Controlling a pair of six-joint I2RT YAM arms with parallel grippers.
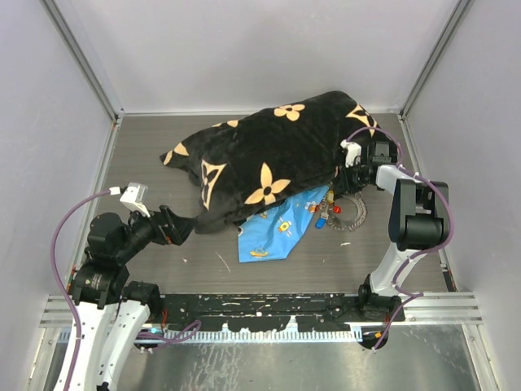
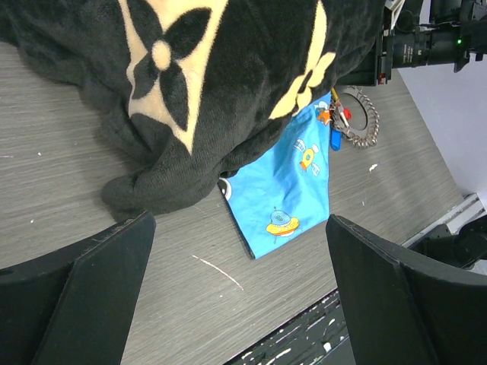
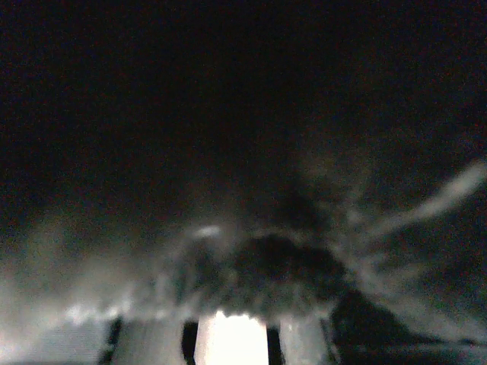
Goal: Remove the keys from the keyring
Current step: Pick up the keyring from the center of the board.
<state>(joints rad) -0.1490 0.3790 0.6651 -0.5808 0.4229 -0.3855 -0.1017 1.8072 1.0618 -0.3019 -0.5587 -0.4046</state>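
The keyring [image 1: 353, 213], a thin silvery chain-like loop, lies on the table at the right, also in the left wrist view [image 2: 368, 122]. The keys [image 1: 326, 213] with red, blue and orange heads cluster at its left side [image 2: 335, 122], touching a blue patterned cloth [image 1: 273, 230]. My right gripper [image 1: 348, 167] is pressed into the right edge of a black blanket [image 1: 269, 159] just behind the keyring, its fingertips hidden in the fabric. The right wrist view is dark and blurred with blanket [image 3: 289, 266] close up. My left gripper [image 1: 186, 228] is open and holds nothing [image 2: 240, 228], hovering left of the cloth.
The black blanket with tan flower shapes [image 2: 175, 84] covers the middle and back of the table and overlaps the blue cloth [image 2: 293, 186]. Grey walls enclose the table on three sides. A black rail [image 1: 269, 305] runs along the near edge.
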